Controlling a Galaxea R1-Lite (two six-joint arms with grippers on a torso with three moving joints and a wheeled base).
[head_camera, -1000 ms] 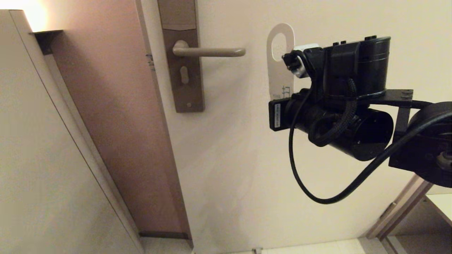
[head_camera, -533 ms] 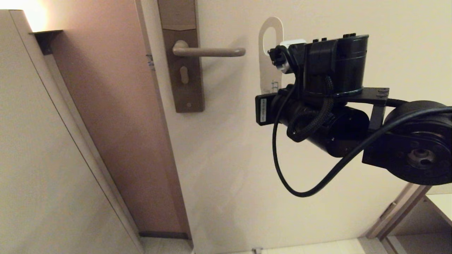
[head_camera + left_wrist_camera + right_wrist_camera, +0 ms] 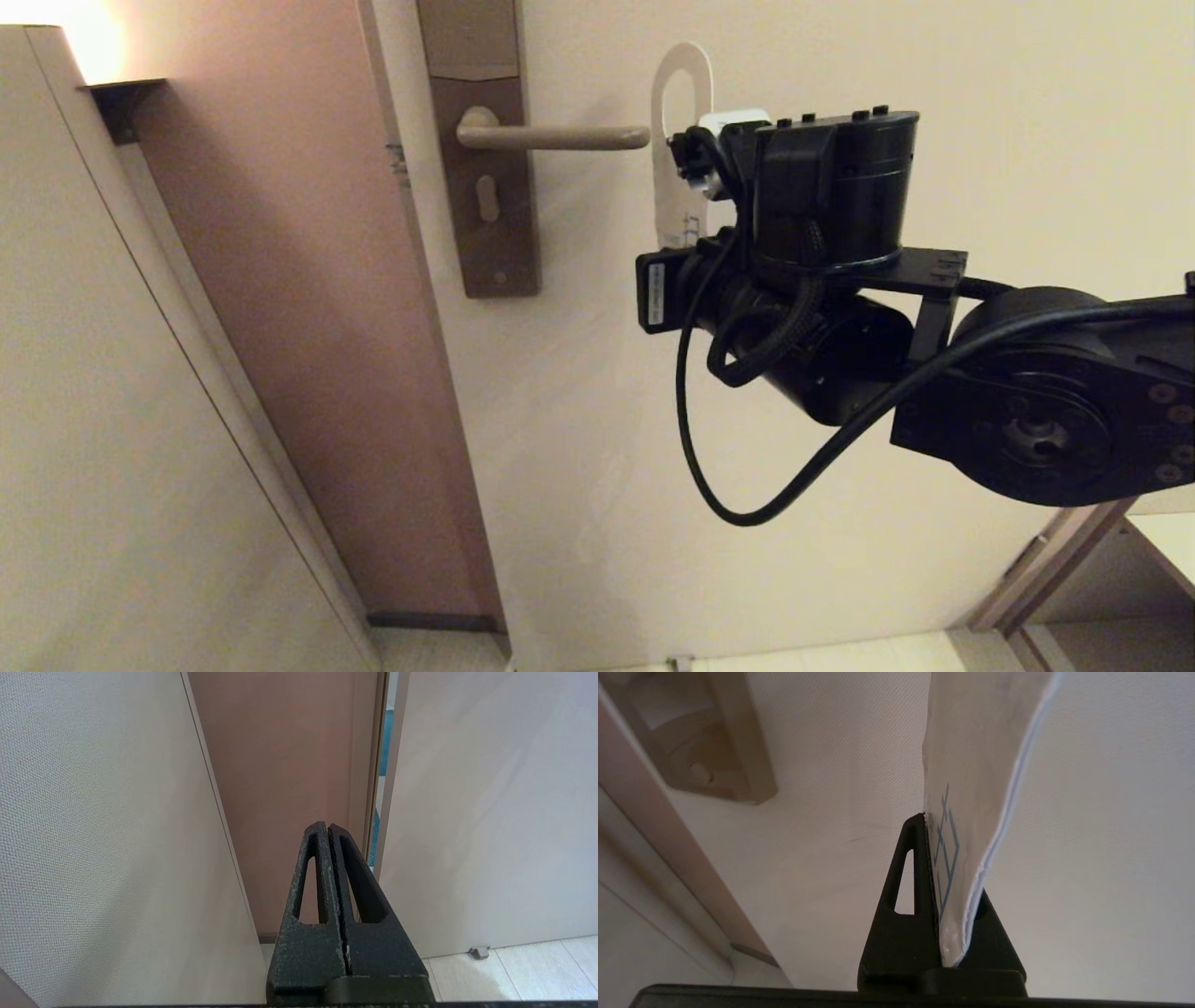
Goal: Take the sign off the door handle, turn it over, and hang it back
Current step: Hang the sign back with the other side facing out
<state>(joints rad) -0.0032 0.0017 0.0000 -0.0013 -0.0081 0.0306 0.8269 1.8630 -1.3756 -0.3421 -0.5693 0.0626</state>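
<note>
I have the sign (image 3: 674, 201) clamped by its lower end in the right gripper (image 3: 945, 933), jaws closed flat on the card. The sign stands upright, long axis vertical, white face outward, hole on top. The handle (image 3: 553, 138) lies level, its rounded tip just at the sign's edge, at hole height. The left gripper (image 3: 328, 833) is parked low, closed on nothing, well away
</note>
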